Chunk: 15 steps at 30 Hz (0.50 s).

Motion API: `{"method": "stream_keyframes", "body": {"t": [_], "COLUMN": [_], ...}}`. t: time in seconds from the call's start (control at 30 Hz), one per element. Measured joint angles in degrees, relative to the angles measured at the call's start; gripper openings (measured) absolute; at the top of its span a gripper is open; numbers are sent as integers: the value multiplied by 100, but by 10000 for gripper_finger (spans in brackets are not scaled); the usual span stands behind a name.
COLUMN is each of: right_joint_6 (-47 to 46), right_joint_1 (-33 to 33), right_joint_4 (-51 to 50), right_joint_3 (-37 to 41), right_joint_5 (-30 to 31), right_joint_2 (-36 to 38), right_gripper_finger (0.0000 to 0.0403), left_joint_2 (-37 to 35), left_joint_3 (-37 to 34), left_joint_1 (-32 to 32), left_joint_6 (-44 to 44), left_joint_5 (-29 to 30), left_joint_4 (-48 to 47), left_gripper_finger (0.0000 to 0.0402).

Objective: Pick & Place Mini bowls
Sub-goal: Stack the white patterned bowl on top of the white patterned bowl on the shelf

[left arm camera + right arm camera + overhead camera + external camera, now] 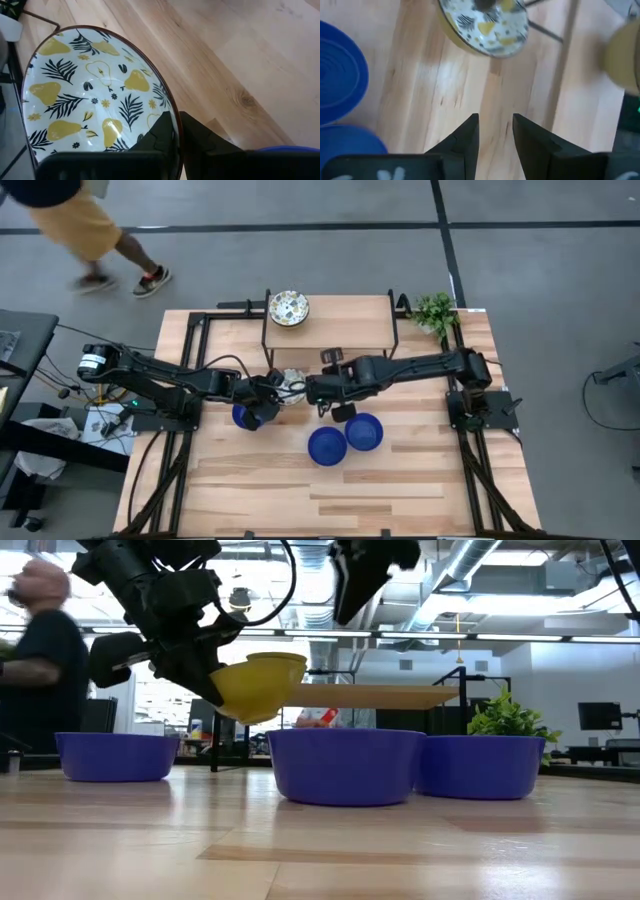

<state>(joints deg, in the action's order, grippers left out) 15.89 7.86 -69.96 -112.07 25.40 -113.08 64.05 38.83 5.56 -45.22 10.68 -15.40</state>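
Toward the counter's (420, 490) left edge, a blue bowl (243, 416) sits partly under the left arm. The left claw (277, 388) is clamped on the rim of a patterned bowl (95, 95), yellow outside, and holds it above the wood near the counter's middle. Just beside it, the right claw (495, 131) hangs with its fingers apart, holding nothing. Two more blue bowls (327, 446) (364, 432) stand touching near the middle. Another patterned bowl (288, 308) rests on the raised shelf (345, 325) at the far edge, and a plant (435, 311) stands at the far right corner.
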Motion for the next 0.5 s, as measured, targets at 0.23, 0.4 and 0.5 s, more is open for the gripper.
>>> {"method": "stream_keyframes", "body": {"t": [0.23, 0.4, 0.5], "right_joint_6": [-926, -1359, -1524], "right_joint_1": [-24, -50, -15], "right_joint_4": [-80, 364, 789], "right_joint_3": [-108, -108, -41], "right_joint_5": [-709, -739, -731], "right_joint_2": [743, 1527, 1993], "right_gripper_finger": [108, 108, 108], "left_joint_2": [4, 4, 4], "left_joint_3": [-2, 147, 408], "left_joint_1": [0, 2, 2], "left_joint_6": [427, 778, 864], "left_joint_5": [-2, -4, -2], "left_joint_4": [-13, -50, -33], "left_gripper_finger": [19, 17, 15]}}
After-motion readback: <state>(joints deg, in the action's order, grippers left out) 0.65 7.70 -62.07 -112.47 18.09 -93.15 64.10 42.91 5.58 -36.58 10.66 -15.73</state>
